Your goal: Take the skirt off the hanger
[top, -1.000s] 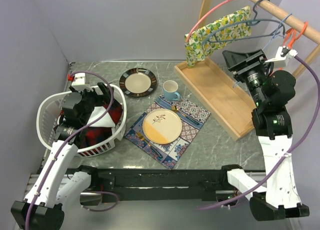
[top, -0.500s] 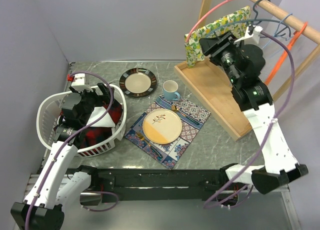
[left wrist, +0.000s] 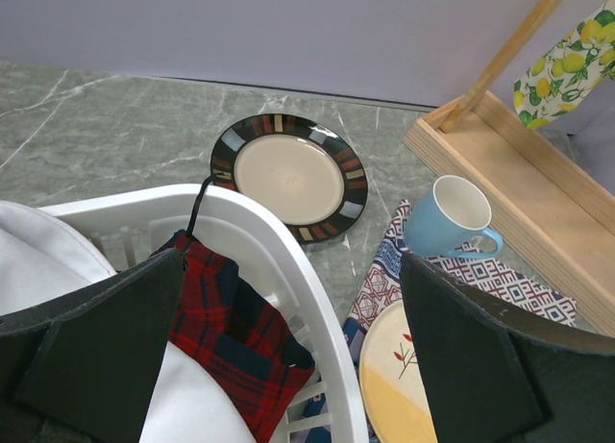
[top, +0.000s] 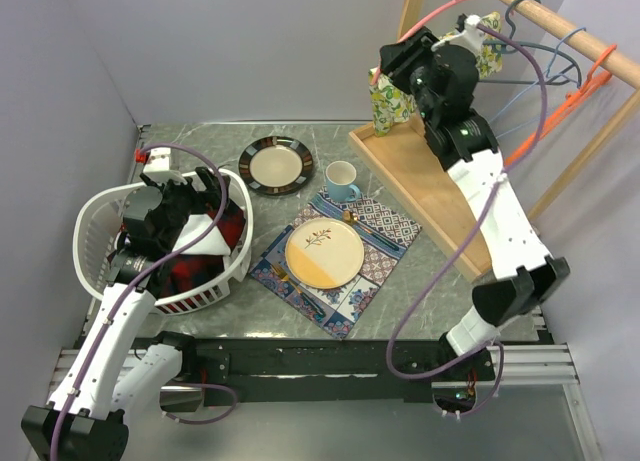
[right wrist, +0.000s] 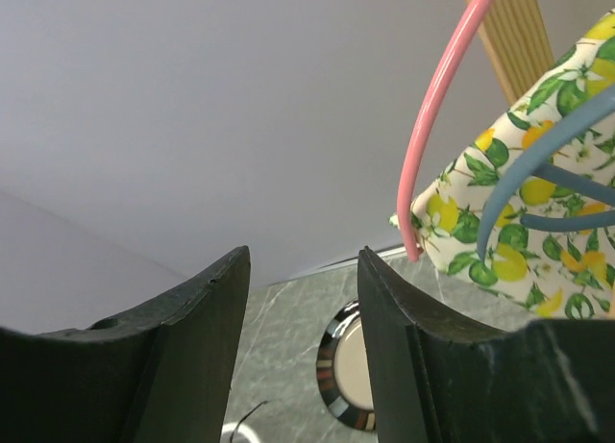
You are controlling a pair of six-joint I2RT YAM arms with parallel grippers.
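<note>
The skirt [top: 384, 101] is lemon-print cloth hanging on a pink hanger from the wooden rail [top: 560, 26] at the back right. My right arm hides most of it in the top view. My right gripper [top: 397, 59] is open and empty, raised in front of the skirt's left end. In the right wrist view the skirt [right wrist: 519, 236], the pink hanger and a blue hanger lie to the right of the open gripper [right wrist: 303, 270], not between its fingers. My left gripper [top: 160, 203] is open over the white basket [top: 95, 213].
The basket [left wrist: 288, 270] holds red plaid cloth [left wrist: 231, 328] and white cloth. A dark-rimmed plate [top: 276, 165], a blue mug [top: 341, 180] and a cream plate [top: 324, 254] on a patterned placemat sit mid-table. A wooden tray [top: 440, 196] lies under the rail. An orange hanger [top: 560, 109] hangs at right.
My right arm has swung left along the rail, from the skirt's right part to the skirt's left end. The orange hanger has shifted. The left arm has not moved.
</note>
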